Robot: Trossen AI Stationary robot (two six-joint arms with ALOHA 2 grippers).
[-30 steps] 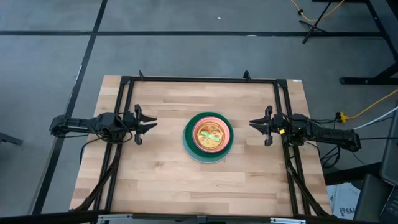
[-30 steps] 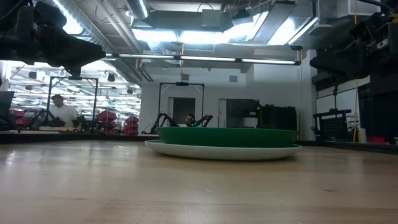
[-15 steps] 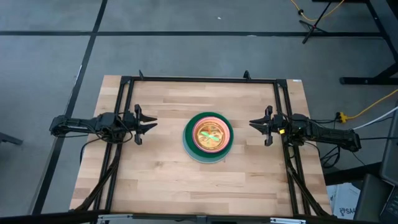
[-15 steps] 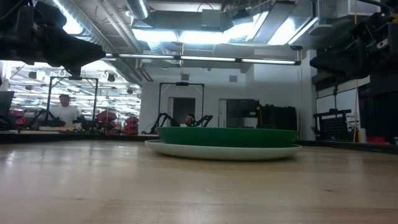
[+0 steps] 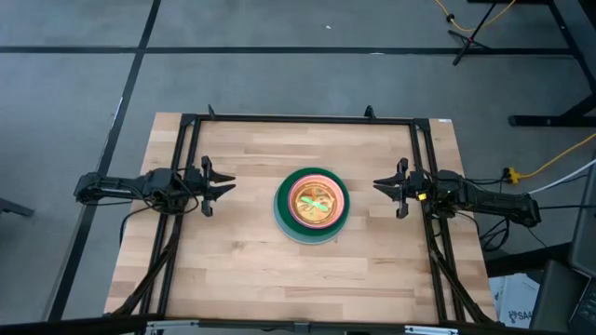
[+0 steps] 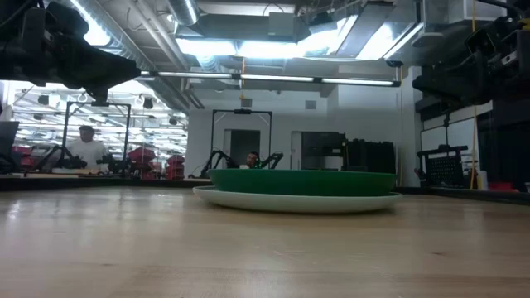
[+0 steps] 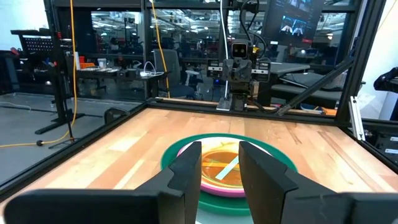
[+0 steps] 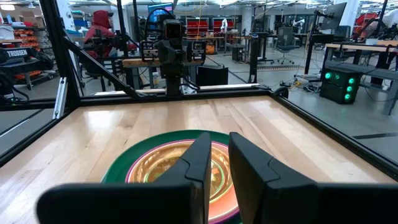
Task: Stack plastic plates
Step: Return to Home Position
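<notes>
Left of the stack, the left gripper [image 5: 226,186] hangs over the left side of the wooden table [image 5: 242,270], well apart from the plates and pointing at them. The left wrist view shows its two dark fingers [image 7: 186,171] parted by a gap and holding nothing.

At the table's centre stands the stack of plastic plates [image 5: 312,206]. The high view shows it as nested rings: a pale rim lowest, the dark green plate [image 5: 282,197], a magenta ring, then an orange middle with a lime green gleam. How many plates lie between cannot be counted. The low view shows only the pale bottom plate [image 6: 298,201] and the green plate's wall above it, which hides every smaller plate. In that view both arms are cut off as dark shapes in the upper corners, and a person [image 6: 85,147] stands far off in the room.

Right of the stack, the right gripper [image 5: 380,186] hangs over the right side, also facing the plates. In the right wrist view its fingers [image 8: 196,162] stand a narrow slit apart, empty, and they cover the stack's middle.
</notes>
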